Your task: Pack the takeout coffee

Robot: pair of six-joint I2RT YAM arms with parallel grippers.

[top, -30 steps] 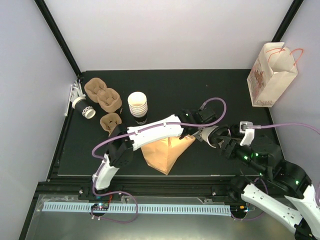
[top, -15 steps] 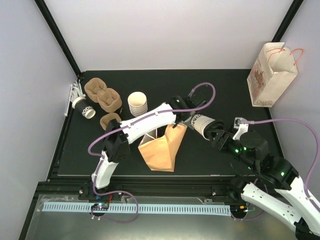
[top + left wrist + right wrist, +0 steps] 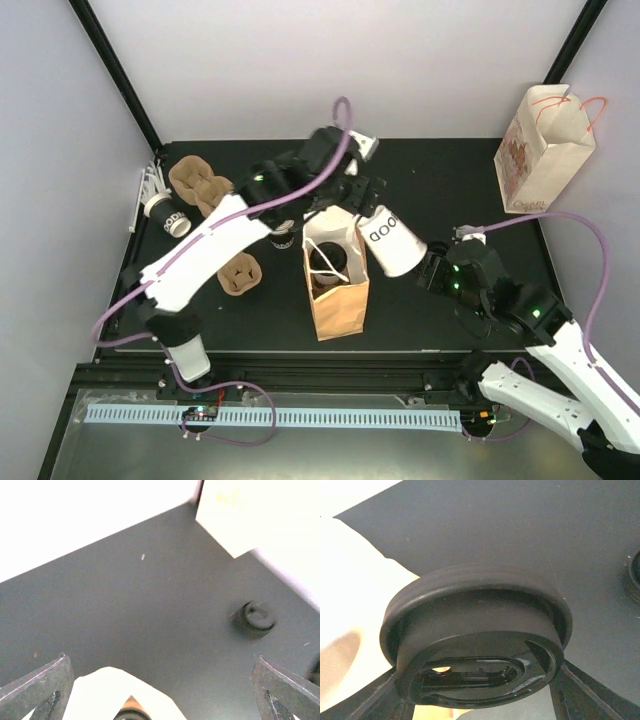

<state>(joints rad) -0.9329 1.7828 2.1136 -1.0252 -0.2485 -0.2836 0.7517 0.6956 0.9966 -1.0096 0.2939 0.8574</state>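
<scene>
A takeout coffee cup [image 3: 392,240], white with dark print, is held tilted beside the right rim of an upright brown paper bag [image 3: 337,295]. My right gripper [image 3: 432,268] is shut on it at the lid end. The cup's black lid [image 3: 475,645] fills the right wrist view, with my right gripper [image 3: 485,702] round it. A dark lidded cup [image 3: 325,262] shows inside the bag. My left gripper [image 3: 350,190] is open over the bag's far edge. In the left wrist view my left gripper [image 3: 160,700] has its fingers wide apart above the bag's pale rim [image 3: 110,690]. Another lidded cup [image 3: 168,215] lies at the far left.
Brown pulp carriers sit at the back left [image 3: 205,187] and beside the bag [image 3: 238,272]. A stack of white cups [image 3: 280,236] is mostly hidden by the left arm. A white paper bag [image 3: 545,150] stands at the back right. A small black round thing [image 3: 257,617] lies on the mat.
The brown bag went from lying flat to standing upright and open. The left arm rose toward the back and let go of it. The right gripper carried the cup left to the bag's rim.
</scene>
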